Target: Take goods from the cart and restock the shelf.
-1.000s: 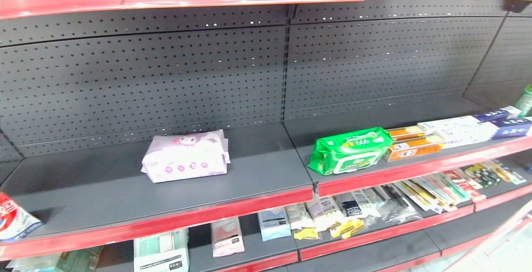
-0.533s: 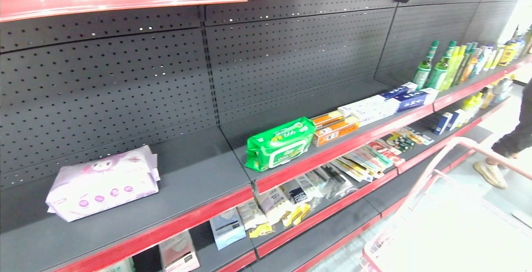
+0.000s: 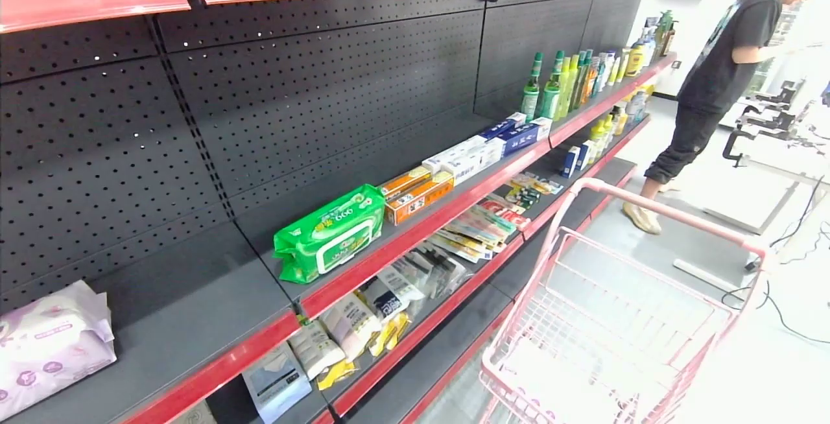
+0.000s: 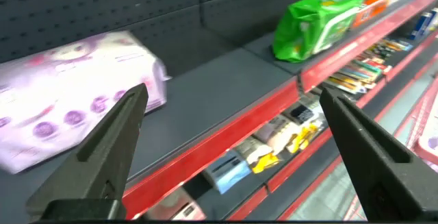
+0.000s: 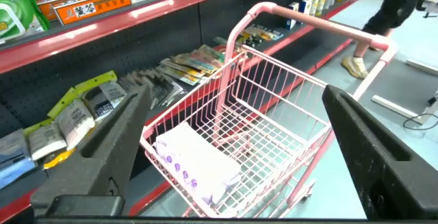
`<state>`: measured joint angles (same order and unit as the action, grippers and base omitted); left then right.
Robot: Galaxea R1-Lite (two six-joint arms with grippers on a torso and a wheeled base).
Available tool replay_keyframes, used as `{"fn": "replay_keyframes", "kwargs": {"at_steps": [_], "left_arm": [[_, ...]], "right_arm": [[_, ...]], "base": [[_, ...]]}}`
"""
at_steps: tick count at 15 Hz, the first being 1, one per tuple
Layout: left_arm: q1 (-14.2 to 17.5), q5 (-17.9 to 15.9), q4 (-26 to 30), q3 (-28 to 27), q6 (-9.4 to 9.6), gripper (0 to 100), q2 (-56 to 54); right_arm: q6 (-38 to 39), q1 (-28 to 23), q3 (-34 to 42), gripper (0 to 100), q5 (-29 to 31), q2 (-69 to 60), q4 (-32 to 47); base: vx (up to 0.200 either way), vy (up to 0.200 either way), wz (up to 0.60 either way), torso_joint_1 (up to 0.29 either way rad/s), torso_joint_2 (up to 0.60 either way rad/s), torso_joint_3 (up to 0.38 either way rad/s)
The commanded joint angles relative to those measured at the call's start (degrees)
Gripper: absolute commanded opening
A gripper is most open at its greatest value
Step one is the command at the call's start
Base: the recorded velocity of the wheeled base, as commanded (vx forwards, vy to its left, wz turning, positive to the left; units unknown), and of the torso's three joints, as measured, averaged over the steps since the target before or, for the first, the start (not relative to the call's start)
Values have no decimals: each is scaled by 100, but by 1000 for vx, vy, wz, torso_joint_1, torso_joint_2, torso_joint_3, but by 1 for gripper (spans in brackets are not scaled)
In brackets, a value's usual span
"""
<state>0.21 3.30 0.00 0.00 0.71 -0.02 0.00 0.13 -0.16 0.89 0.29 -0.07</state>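
Well apart from spread right gripper (image 5: 236, 94), pink pack (image 5: 195, 166), inside cart (image 5: 315, 22)

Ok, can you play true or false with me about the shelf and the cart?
1. The cart is pink. True.
2. The cart is empty. False: a white pack lies in it.
3. The green pack lies on the shelf next to orange boxes. True.
4. The left hand holds the purple pack. False: the hand is open and empty, and the pack lies on the shelf.
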Motion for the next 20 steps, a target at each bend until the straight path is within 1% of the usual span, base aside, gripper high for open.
{"fn": "replay_keyframes", "kwargs": {"at_steps": [1,3,4,5,6,7,8,9,10,12,13,15,16,18,19,20], "left_arm": [[-3,4,0,0,0,100,2],[-3,4,0,0,0,100,2],[-3,4,0,0,0,100,2],[-3,-5,0,0,0,100,2],[-3,4,0,0,0,100,2],[-3,4,0,0,0,100,2],[-3,4,0,0,0,100,2],[-3,-5,0,0,0,100,11],[-3,-5,0,0,8,100,2],[-3,-5,0,0,0,100,2],[-3,-5,0,0,8,100,11],[-3,4,0,0,8,100,2],[-3,4,0,0,0,100,2],[-3,4,0,0,0,100,2],[-3,4,0,0,0,100,2],[-3,4,0,0,0,100,2]], "right_arm": [[0,-5,-2,100,-1,-12,-1],[18,39,-2,100,-1,103,-1],[88,-22,-2,100,16,217,-1],[62,-5,-72,100,-27,234,-19],[79,31,-327,100,-63,410,-54],[659,66,-2120,100,-54,2326,-63],[1063,57,-3069,100,-19,3214,25],[984,22,-3306,100,34,3557,34],[580,-242,-3306,100,438,4418,16],[580,-796,-3245,100,456,6000,-116],[536,-804,-3210,100,359,6387,-133],[-18,-822,-3227,100,-142,7960,-160],[-721,-927,-3271,100,-731,9041,-441],[-1784,-971,-3210,100,-818,10034,-810],[-2074,-954,-3271,100,-942,10439,-995],[-2206,-919,-3298,100,-1021,10632,-1100]], "base": [[0,0,0,0,0,0],[0,0,0,0,0,0],[0,0,0,0,0,0],[0,0,0,0,0,0],[0,0,0,0,0,0],[0,0,0,0,0,0],[0,0,0,0,0,0],[0,0,0,0,0,0],[0,0,0,0,0,0],[0,0,0,0,0,0],[0,0,0,0,0,0],[0,0,0,0,0,0],[0,0,0,0,0,0],[0,0,0,0,0,0],[0,0,0,0,0,0],[0,0,0,0,0,0]]}}
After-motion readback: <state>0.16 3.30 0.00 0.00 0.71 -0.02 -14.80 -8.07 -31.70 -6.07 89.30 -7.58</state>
